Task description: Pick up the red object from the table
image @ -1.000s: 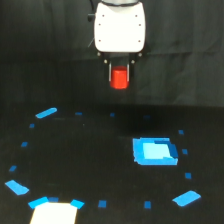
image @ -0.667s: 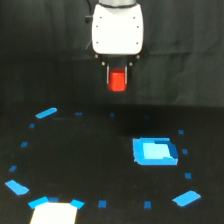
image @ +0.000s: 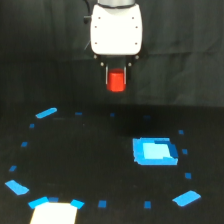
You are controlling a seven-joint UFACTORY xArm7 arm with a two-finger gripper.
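- The red object [image: 116, 81] is seen clamped between the fingers of the gripper [image: 116, 80], lifted clear of the table [image: 90, 150], at twelve o'clock in the exterior view.
- The white arm housing [image: 116, 27] is seen above it.
- A flat blue square [image: 154, 151] is laid at four o'clock.
- A white patch [image: 54, 213] is seen at seven o'clock.
- Small blue tape marks [image: 46, 113] are scattered around in a ring.

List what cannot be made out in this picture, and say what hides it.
- Arm above the gripper: cut off by the exterior view's top edge.
- Sides of the red object: covered by the fingers clamped on it.
- White patch: cut off by the bottom edge.
- Blue square: blurred; whether flat or raised is unclear.
- Edges of the table: lost against the black backdrop.
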